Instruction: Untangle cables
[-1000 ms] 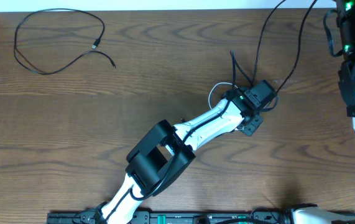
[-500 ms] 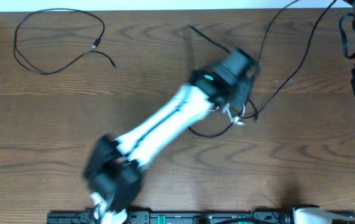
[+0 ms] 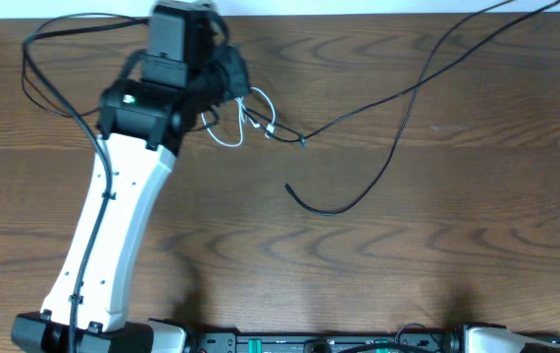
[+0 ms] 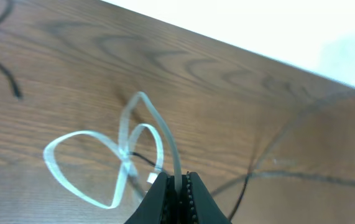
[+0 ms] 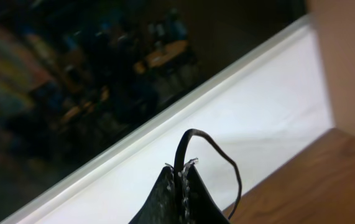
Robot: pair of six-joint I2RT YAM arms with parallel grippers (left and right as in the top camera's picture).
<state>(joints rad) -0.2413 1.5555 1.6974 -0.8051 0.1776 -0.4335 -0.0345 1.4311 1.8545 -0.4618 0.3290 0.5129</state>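
Left wrist view: the left gripper [image 4: 178, 185] is clamped fully closed on the white cable [image 4: 141, 96]. The white loops hang just ahead of it, and a thin black strand crosses them. Overhead, two black cables [image 3: 333, 212] trail away to the right of the left gripper. One reaches into the white loops just beside it, while the other's end lies free a little further off. A third lies on its left side. The right gripper [image 5: 182, 169], well apart from the left gripper, is pinched shut on one of the black cables.

With both held, more pulling could cinch the knot instead of freeing it. The thin white cable could also slip from the jaws. The dragged bundle might settle onto the third cable and tangle anew.
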